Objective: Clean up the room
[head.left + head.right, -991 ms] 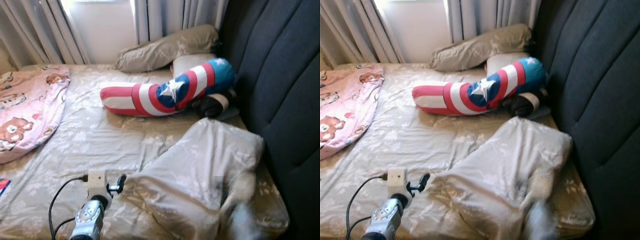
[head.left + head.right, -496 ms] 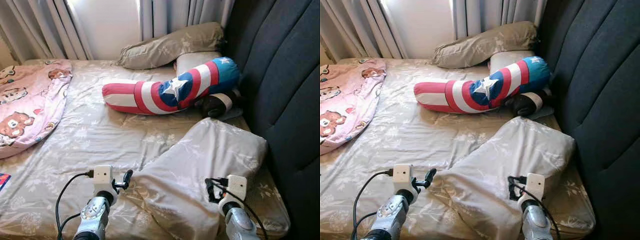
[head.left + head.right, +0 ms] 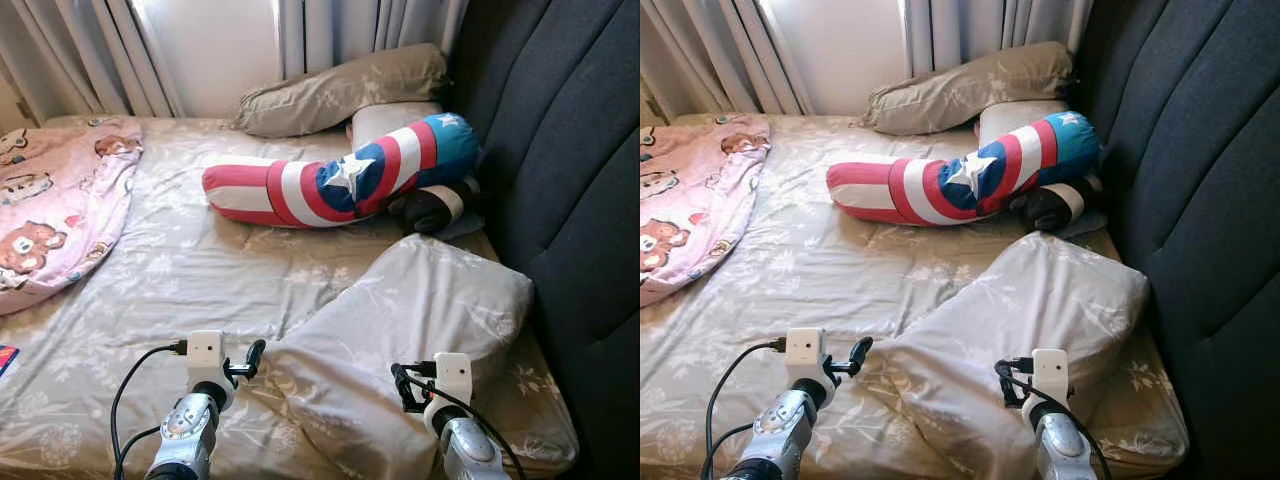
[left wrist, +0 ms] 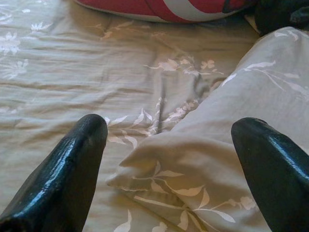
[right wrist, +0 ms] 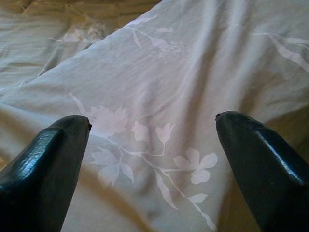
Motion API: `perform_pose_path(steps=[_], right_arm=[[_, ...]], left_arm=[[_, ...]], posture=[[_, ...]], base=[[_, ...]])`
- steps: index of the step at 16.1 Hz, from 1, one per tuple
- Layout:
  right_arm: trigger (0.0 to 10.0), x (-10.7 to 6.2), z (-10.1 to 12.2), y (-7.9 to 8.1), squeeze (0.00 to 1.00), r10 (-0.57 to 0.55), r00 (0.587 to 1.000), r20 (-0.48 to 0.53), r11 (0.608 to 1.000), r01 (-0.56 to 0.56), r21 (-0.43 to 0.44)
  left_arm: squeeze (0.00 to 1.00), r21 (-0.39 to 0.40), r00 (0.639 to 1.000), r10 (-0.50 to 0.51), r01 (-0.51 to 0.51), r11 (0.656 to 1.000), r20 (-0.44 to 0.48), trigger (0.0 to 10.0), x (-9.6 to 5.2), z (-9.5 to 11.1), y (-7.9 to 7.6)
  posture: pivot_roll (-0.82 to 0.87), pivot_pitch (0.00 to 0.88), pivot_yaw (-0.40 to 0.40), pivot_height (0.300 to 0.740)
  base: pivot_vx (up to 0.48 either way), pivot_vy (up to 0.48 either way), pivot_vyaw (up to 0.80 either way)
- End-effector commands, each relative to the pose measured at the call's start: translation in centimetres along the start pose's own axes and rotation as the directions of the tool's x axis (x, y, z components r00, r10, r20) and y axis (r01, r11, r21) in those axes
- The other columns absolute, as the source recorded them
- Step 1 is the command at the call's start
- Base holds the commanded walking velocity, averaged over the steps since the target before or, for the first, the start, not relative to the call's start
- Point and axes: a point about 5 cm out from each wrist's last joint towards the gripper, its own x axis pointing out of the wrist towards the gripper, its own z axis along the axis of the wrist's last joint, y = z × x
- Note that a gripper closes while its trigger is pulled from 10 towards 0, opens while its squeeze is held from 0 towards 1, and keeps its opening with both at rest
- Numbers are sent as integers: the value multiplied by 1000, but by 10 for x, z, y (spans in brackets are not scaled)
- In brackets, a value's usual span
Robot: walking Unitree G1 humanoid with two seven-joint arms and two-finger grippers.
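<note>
One big bed (image 3: 190,270) holds a tan pillow (image 3: 410,330) near its front edge, beside the dark headboard (image 3: 570,170). The right gripper (image 5: 152,140) hangs over the pillow, fingers spread wide apart. The left gripper (image 4: 169,145) is open too, with the pillow's corner lying below and beyond its fingers (image 4: 72,164).
</note>
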Motion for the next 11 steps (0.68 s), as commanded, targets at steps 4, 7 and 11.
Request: perform_pose_path(steps=[4,7,11], right_arm=[[10000,0,-1,-1,0,-1,1000,-12,1000,1,1],[10000,-1,-3,-3,0,-29,999,-25,998,30,51],[10000,-1,-6,-5,0,-26,999,-47,999,28,45]], left_arm=[[0,-7,1000,1,0,1000,16,10000,2,4,0],[0,-6,1000,-1,2,1000,17,10000,2,5,0],[0,-6,1000,-1,1,1000,12,10000,2,4,0]], posture=[[-4,36,-40,740],[-4,34,-38,740],[-4,31,-38,740]], base=[[0,0,0],[0,0,0],[0,0,0]])
